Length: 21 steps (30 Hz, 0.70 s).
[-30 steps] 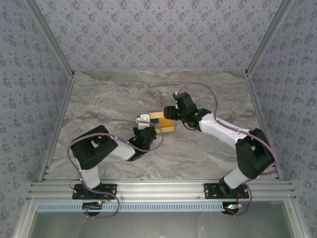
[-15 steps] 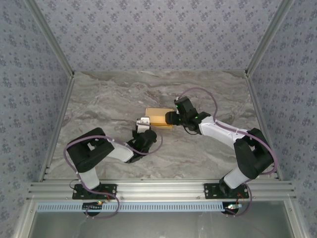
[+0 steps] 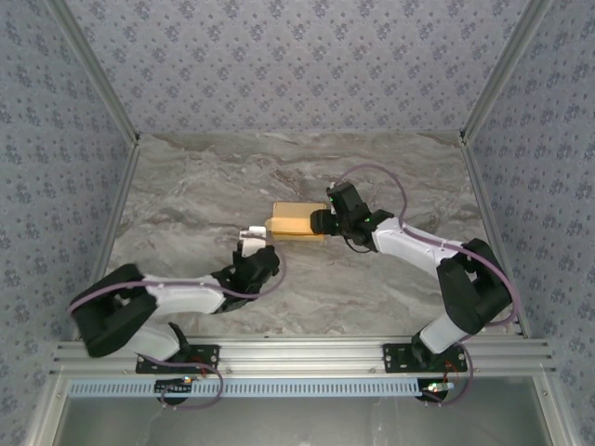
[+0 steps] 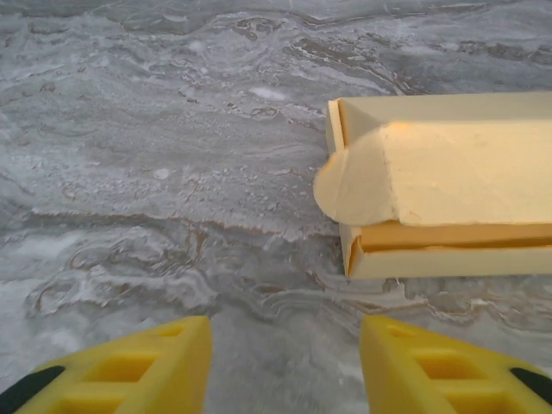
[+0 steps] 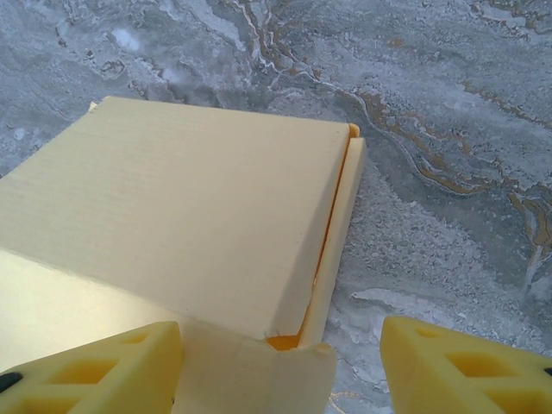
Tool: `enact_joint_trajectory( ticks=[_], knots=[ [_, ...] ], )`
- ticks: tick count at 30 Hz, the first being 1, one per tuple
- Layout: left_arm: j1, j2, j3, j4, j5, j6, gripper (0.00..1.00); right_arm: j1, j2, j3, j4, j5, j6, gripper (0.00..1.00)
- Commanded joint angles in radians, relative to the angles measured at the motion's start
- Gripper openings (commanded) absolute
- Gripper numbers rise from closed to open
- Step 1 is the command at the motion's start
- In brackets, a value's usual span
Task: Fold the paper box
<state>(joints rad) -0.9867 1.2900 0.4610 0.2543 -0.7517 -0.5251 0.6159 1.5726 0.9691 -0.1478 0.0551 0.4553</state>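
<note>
Looks like flap-tucking time on the paper box (image 3: 296, 222), with left gripper (image 4: 283, 332) and right gripper (image 5: 280, 345) both wide and empty, probably needs the left flap (image 4: 354, 185) pushed in.

No text, label, brand mark, number or sign can be read anywhere. The faces of the paper box (image 4: 457, 172) are plain yellow-orange card, and the marbled top of the table (image 4: 172, 129) carries only its own veining.
</note>
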Motion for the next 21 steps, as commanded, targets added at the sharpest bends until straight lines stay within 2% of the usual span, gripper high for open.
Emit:
enact_joint_trajectory(
  ticks=[1, 3, 6, 9, 12, 15, 21],
  knots=[
    [0.038, -0.142, 0.024, -0.260, 0.133, -0.004, 0.52, 0.007, 0.020, 0.012, -0.027, 0.009, -0.019, 0.64],
    [0.105, -0.204, 0.060, -0.331, 0.233, 0.009, 0.54, 0.007, 0.028, 0.006, -0.022, -0.004, -0.023, 0.64],
    [0.221, -0.217, 0.122, -0.349, 0.397, 0.039, 0.58, 0.009, 0.034, -0.008, -0.012, -0.004, -0.026, 0.64],
    [0.335, -0.132, 0.198, -0.314, 0.572, 0.045, 0.62, 0.010, 0.047, -0.015, -0.006, -0.001, -0.031, 0.64],
    [0.404, 0.008, 0.296, -0.278, 0.722, 0.051, 0.66, 0.009, 0.052, -0.017, -0.013, 0.003, -0.039, 0.64],
    [0.423, 0.154, 0.399, -0.279, 0.770, 0.071, 0.68, 0.007, 0.056, -0.016, -0.019, 0.007, -0.048, 0.64],
    [0.449, 0.375, 0.540, -0.321, 0.788, 0.109, 0.69, -0.008, 0.045, 0.005, -0.021, -0.032, -0.060, 0.64]
  ],
)
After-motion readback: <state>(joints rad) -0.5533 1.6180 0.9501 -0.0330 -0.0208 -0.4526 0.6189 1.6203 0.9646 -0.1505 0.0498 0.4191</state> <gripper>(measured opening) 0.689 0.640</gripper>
